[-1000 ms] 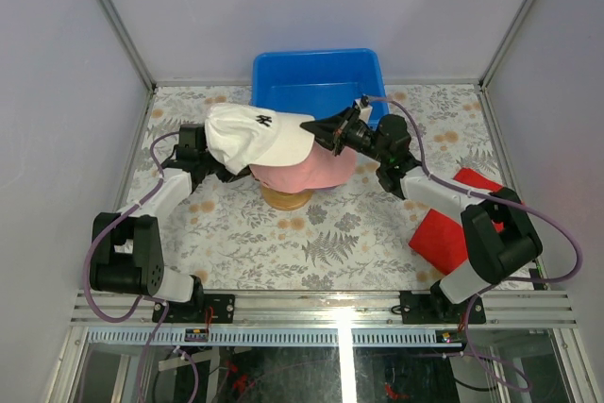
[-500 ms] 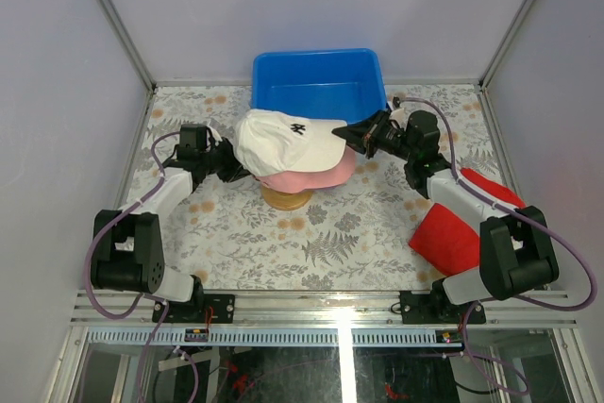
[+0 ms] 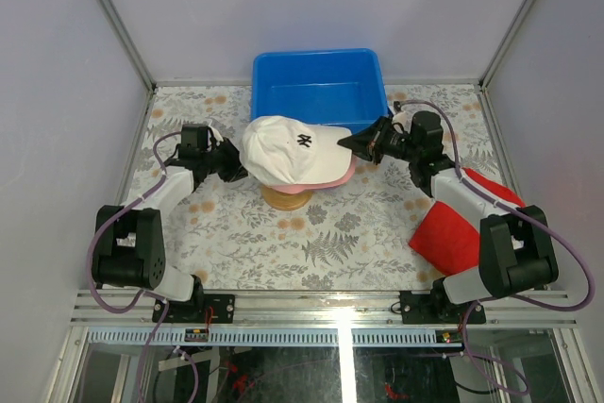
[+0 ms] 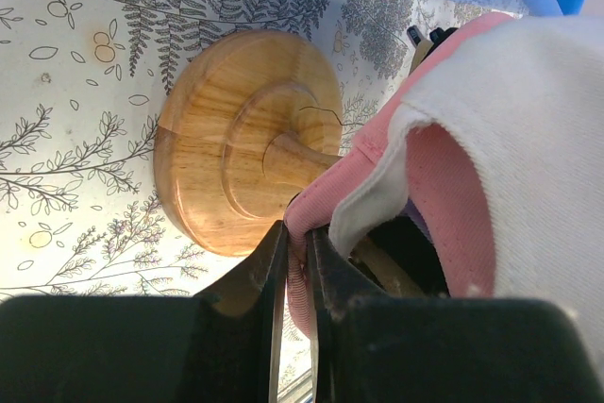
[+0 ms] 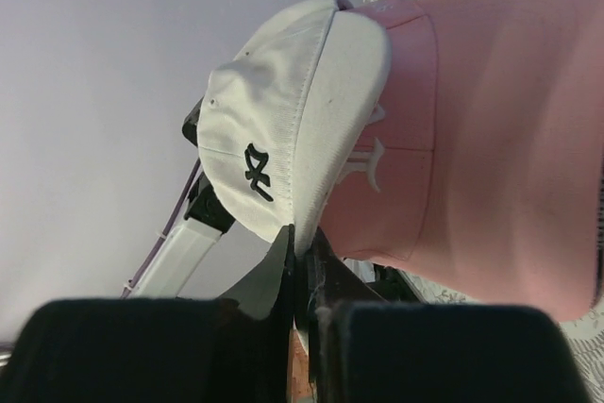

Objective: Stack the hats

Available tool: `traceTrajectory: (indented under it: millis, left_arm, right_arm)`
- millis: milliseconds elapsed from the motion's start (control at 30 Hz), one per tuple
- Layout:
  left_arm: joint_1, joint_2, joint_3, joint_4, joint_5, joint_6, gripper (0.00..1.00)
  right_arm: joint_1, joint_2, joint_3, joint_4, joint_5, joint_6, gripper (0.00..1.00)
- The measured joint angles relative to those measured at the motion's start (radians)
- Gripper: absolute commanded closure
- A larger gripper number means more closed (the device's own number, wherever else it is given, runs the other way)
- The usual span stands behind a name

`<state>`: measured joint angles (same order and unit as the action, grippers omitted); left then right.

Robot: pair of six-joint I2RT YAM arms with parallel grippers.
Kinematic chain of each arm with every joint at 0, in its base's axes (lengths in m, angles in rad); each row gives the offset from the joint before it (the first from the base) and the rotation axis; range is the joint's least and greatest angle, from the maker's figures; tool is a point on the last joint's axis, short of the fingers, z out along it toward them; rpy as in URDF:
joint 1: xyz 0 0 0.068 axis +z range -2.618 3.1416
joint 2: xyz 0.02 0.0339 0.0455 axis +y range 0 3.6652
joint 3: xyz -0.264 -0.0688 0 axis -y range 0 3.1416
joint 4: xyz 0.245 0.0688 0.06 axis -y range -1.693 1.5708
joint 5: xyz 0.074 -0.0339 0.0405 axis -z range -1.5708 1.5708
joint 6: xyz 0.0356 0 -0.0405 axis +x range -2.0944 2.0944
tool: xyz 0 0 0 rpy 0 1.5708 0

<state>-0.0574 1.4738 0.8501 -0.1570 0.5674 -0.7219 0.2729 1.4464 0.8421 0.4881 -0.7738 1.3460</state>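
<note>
From above, the white fabric baseball cap [image 3: 286, 149] with a dark logo sat over a pink fabric cap [image 3: 332, 176] on a round tan wooden stand [image 3: 286, 198], just in front of the blue plastic bin [image 3: 316, 82]. Its long axis ran left to right, with the brim pointing right. The left gripper [image 3: 236, 165] met the pink cap's rear edge and the right gripper [image 3: 352, 143] met the white cap's brim tip, so the caps lay between them. A flat red cloth [image 3: 451, 226] lay well apart at the right.

In the left wrist view, the fingers [image 4: 276, 261] were pressed almost together on the rear hem of the pink cap. The stand's base lay just beyond them.

In the right wrist view, the fingers were pinched tight on the edge of the white brim. The crown stretched away from them, with the pink cap beside it.
</note>
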Motion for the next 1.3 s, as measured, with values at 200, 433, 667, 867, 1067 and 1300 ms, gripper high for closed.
traceTrajectory:
  millis: [200, 433, 667, 867, 1067, 1300]
  left_arm:
    - [0.000, 0.003, 0.000, 0.001, 0.002, 0.000, 1.00]
    - [0.000, 0.003, 0.000, 0.002, 0.002, 0.000, 1.00]
    - [0.000, 0.003, -0.005, 0.006, 0.002, 0.000, 1.00]
    - [0.016, 0.000, -0.014, 0.021, 0.026, -0.003, 1.00]
    - [0.076, -0.060, -0.057, 0.060, 0.108, -0.042, 1.00]
    - [0.146, -0.174, -0.127, 0.166, 0.216, -0.159, 0.85]
  right_arm:
    - [-0.018, -0.017, -0.039, -0.020, 0.006, -0.037, 1.00]
    - [-0.029, -0.008, -0.112, 0.051, 0.005, -0.023, 1.00]
    - [-0.055, 0.025, -0.112, 0.056, -0.026, -0.044, 1.00]
    - [-0.067, 0.046, -0.110, 0.051, -0.049, -0.068, 1.00]
    - [-0.069, 0.069, -0.071, 0.000, -0.059, -0.109, 1.00]
    - [-0.070, 0.097, -0.034, -0.084, -0.066, -0.151, 1.00]
